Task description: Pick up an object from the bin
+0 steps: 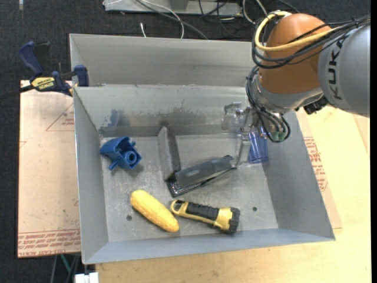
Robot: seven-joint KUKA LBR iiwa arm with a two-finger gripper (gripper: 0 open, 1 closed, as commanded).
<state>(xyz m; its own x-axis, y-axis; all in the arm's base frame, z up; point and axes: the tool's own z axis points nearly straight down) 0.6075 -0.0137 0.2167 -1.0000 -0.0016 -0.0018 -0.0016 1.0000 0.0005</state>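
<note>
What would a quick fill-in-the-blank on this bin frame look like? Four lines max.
1. The corn cob near the front wall of the bin is ____ in colour.
2. In the view, the handled tool lies just ____ of the corn cob.
3. The plastic piece at the bin's left is ____ in colour.
4. The wrist cover above the pincer is ____ in colour.
Missing words: yellow; right; blue; orange.
</note>
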